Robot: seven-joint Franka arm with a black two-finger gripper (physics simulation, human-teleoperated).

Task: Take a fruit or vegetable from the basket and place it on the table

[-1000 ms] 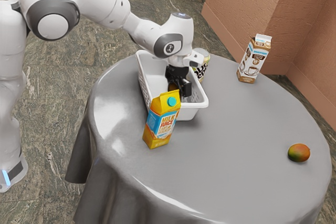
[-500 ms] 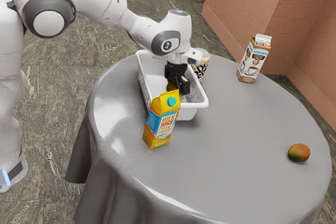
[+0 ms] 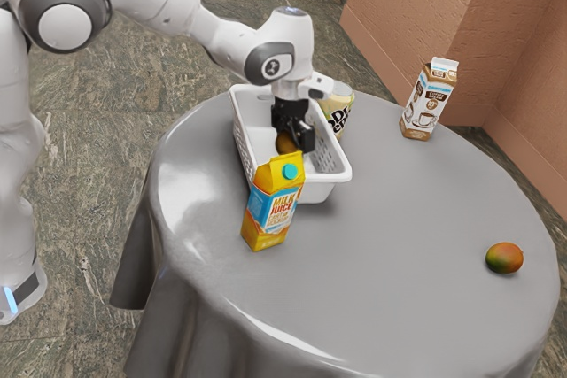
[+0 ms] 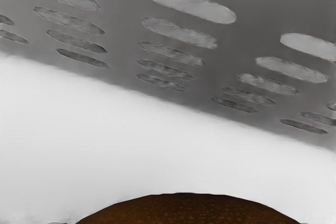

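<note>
Under the gripper (image 3: 293, 137), within the basket (image 3: 324, 190), find the fruit (image 3: 284, 143); cannot tell whether clamped or loose. Probably reaches in low to lift past the walls. Well off from the hand, see a mango (image 3: 504, 258) on the table (image 3: 399, 245).

Exterior view: bright, mostly diffuse light. I note white glare at the left of the table (image 3: 399, 227), a thin highlight along its near edge, soft shadow beneath the basket (image 3: 335, 176). Wrist view: pale surface nearly washed out; fruit (image 4: 189, 211) dark.
</note>
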